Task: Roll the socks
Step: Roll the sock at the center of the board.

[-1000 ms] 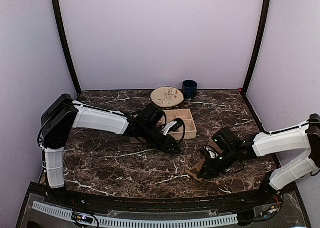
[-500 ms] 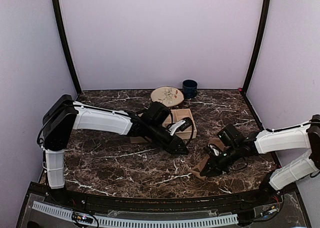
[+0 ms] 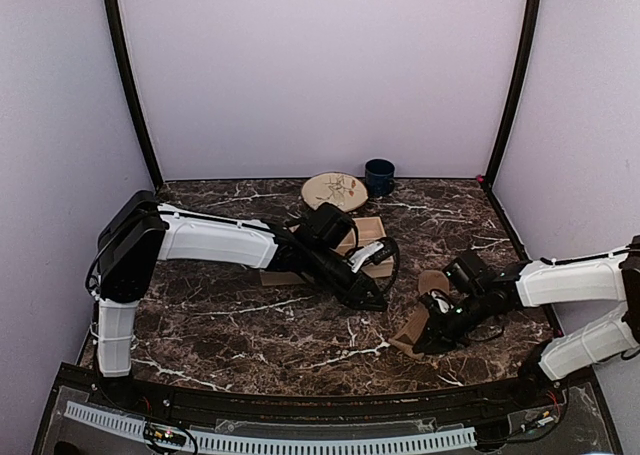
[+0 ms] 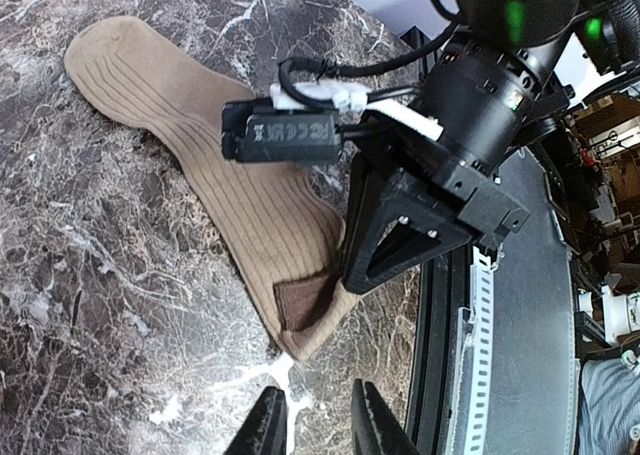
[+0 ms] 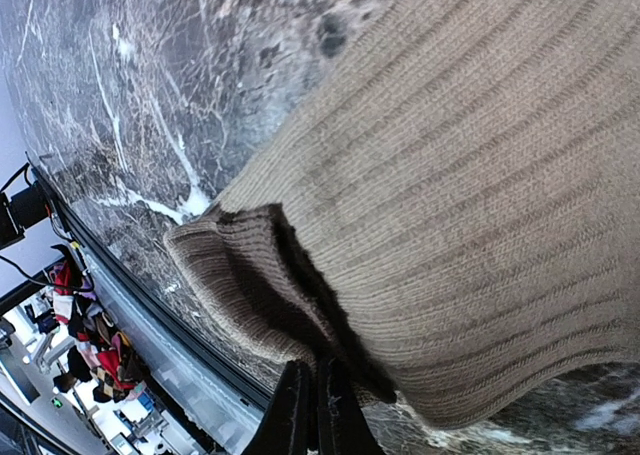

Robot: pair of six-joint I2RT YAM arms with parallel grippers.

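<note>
A plain tan ribbed sock (image 3: 433, 278) lies flat on the dark marble table at the right, its toe toward the back. My right gripper (image 3: 424, 337) is shut on the cuff corner nearest the front, which is folded back over the sock. In the right wrist view the gripper (image 5: 312, 407) pinches that folded cuff (image 5: 235, 275). My left gripper (image 3: 376, 301) hovers just left of the sock. In the left wrist view the left gripper (image 4: 315, 430) is narrowly open over bare marble, short of the sock's cuff (image 4: 300, 310), with nothing between its fingers.
A wooden box (image 3: 368, 227) sits behind the left forearm. A patterned round plate (image 3: 333, 191) and a dark blue mug (image 3: 379, 176) stand at the back wall. The table's front rail (image 4: 500, 355) runs close to the sock's cuff.
My left arm has swung right, from beside the box to next to the sock. My right gripper has shifted slightly right with the cuff still in it.
</note>
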